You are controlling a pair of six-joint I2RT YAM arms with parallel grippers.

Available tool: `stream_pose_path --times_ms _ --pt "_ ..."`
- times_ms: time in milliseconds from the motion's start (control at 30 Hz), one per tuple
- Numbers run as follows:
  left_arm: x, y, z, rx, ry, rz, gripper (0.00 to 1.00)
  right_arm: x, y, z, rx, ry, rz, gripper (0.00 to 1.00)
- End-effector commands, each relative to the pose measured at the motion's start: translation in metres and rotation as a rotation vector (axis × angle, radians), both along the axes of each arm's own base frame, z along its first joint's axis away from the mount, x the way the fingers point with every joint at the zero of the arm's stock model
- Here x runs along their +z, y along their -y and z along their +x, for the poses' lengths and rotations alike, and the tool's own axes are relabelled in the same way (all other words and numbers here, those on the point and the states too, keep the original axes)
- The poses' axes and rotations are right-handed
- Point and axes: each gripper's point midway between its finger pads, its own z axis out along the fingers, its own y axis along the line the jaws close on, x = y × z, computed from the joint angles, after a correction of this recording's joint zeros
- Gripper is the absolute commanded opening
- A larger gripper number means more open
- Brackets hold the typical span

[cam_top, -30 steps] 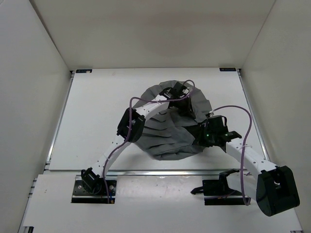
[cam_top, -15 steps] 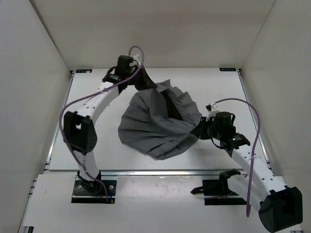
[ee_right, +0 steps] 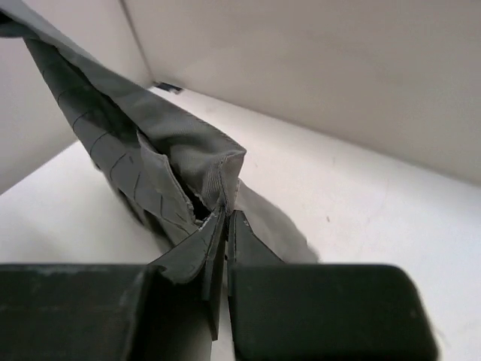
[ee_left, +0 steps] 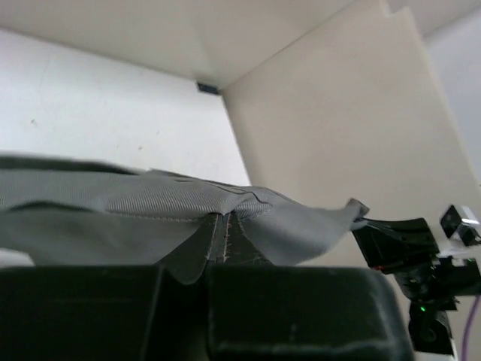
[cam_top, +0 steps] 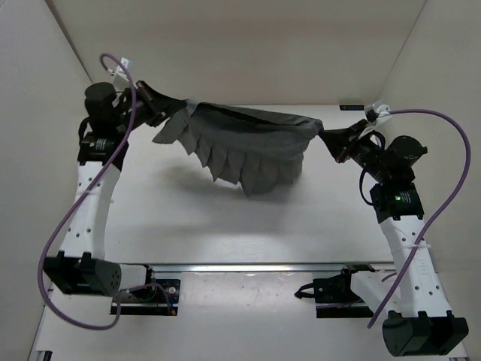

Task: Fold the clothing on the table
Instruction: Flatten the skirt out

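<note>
The clothing [cam_top: 244,143], a dark grey pleated skirt, hangs stretched in the air above the table [cam_top: 225,226], held at both ends. My left gripper [cam_top: 161,105] is shut on its left end, high at the back left. My right gripper [cam_top: 331,139] is shut on its right end at the back right. The pleated hem droops in jagged points between them. In the left wrist view the waistband [ee_left: 150,199] runs away from my closed fingers [ee_left: 222,237]. The right wrist view has folded cloth [ee_right: 176,162] pinched at my fingertips [ee_right: 225,214].
White enclosure walls [cam_top: 60,150] stand close on the left, right and back. A metal rail [cam_top: 248,267] runs along the table's near edge by the arm bases. The skirt's shadow [cam_top: 225,203] falls on the tabletop below it.
Both arms have risen and swung apart, left toward the back left and right toward the back right. The skirt went from a bunched heap on the table to a stretched, hanging span.
</note>
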Motion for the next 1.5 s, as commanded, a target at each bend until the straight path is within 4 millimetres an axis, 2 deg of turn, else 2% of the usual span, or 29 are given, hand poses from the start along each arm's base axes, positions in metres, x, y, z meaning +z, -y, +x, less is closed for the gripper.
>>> stream_pose_path --times_ms 0,67,100,167,267,300,367,433,533,600,633,700,733,800,833,900,1000,1067,1100,1133,1167,1233,1267,1300,1333,1367,1400,1433,1467 --pt "0.047 -0.011 -0.037 -0.011 0.127 -0.062 0.0 0.048 -0.006 -0.011 0.061 0.179 -0.02 0.0" --pt "0.049 -0.014 -0.048 -0.021 0.131 -0.084 0.0 0.063 -0.006 -0.019 0.068 0.22 -0.028 0.0" --pt "0.049 -0.025 -0.053 -0.005 0.136 -0.096 0.0 0.07 -0.005 -0.023 0.059 0.228 -0.031 0.0" --pt "0.045 -0.026 -0.064 -0.019 0.129 -0.125 0.0 0.083 -0.006 -0.036 0.063 0.276 -0.051 0.0" --pt "0.062 -0.024 -0.088 -0.022 0.178 -0.147 0.0 0.085 -0.007 -0.052 0.063 0.269 -0.077 0.0" --pt "0.065 -0.022 -0.092 -0.023 0.184 -0.156 0.0 0.095 -0.007 -0.056 0.058 0.288 -0.076 0.0" --pt "0.063 -0.023 -0.096 -0.017 0.172 -0.168 0.0 0.099 -0.008 -0.06 0.055 0.28 -0.08 0.0" --pt "0.056 -0.025 -0.094 -0.01 0.158 -0.174 0.0 0.094 -0.01 -0.055 0.059 0.255 -0.083 0.0" --pt "0.03 -0.02 -0.081 -0.036 0.11 -0.211 0.0 0.075 -0.017 -0.039 0.091 0.188 -0.072 0.0" --pt "0.001 -0.016 -0.064 -0.056 0.042 -0.238 0.0 0.053 -0.026 -0.02 0.155 0.109 -0.06 0.0" --pt "0.003 -0.012 -0.061 -0.075 0.065 -0.236 0.0 0.047 -0.029 -0.015 0.172 0.092 -0.061 0.0" --pt "-0.007 -0.007 -0.04 -0.095 0.034 -0.219 0.0 0.026 -0.034 0.01 0.193 0.017 -0.052 0.0" --pt "-0.007 -0.007 -0.035 -0.093 0.038 -0.202 0.0 0.028 -0.036 0.018 0.192 0.018 -0.052 0.0" --pt "0.003 -0.011 -0.011 -0.092 0.051 -0.17 0.0 0.045 -0.034 0.031 0.17 0.067 -0.073 0.0" --pt "0.005 -0.012 -0.004 -0.093 0.046 -0.165 0.0 0.045 -0.035 0.039 0.173 0.055 -0.079 0.0" --pt "0.03 -0.013 0.01 -0.136 0.086 -0.149 0.0 0.077 -0.03 0.045 0.153 0.119 -0.099 0.0" --pt "0.056 -0.017 0.016 -0.147 0.144 -0.121 0.0 0.104 -0.024 0.045 0.129 0.17 -0.12 0.0" --pt "0.058 -0.018 0.011 -0.153 0.153 -0.107 0.0 0.101 -0.022 0.049 0.116 0.163 -0.145 0.0" --pt "0.05 -0.019 0.009 -0.148 0.142 -0.107 0.0 0.09 -0.022 0.054 0.115 0.137 -0.152 0.0" --pt "0.029 -0.019 0.007 -0.145 0.1 -0.112 0.0 0.086 -0.023 0.053 0.119 0.128 -0.152 0.0" --pt "0.02 -0.018 0.004 -0.149 0.09 -0.117 0.0 0.072 -0.023 0.054 0.124 0.088 -0.147 0.0" --pt "-0.031 -0.014 -0.009 -0.157 0.011 -0.116 0.0 0.028 -0.029 0.053 0.156 -0.022 -0.149 0.0" --pt "-0.05 -0.012 -0.014 -0.157 -0.035 -0.113 0.0 0.014 -0.03 0.053 0.146 -0.07 -0.148 0.0" --pt "-0.083 -0.01 -0.024 -0.148 -0.089 -0.091 0.0 -0.019 -0.034 0.05 0.158 -0.158 -0.15 0.0" --pt "-0.121 -0.008 -0.036 -0.135 -0.157 -0.075 0.05 -0.03 -0.033 0.047 0.136 -0.198 -0.145 0.0" --pt "-0.143 -0.005 -0.044 -0.138 -0.206 -0.073 0.19 -0.063 -0.034 0.04 0.124 -0.292 -0.123 0.0" --pt "-0.177 -0.006 -0.059 -0.132 -0.261 -0.079 0.31 -0.093 -0.032 0.026 0.111 -0.382 -0.088 0.03" --pt "-0.208 0.008 -0.082 -0.175 -0.327 -0.084 0.37 -0.126 -0.027 0.011 0.081 -0.483 -0.033 0.09" --pt "-0.221 0.009 -0.09 -0.176 -0.354 -0.084 0.54 -0.14 -0.025 0.003 0.075 -0.52 -0.004 0.15"
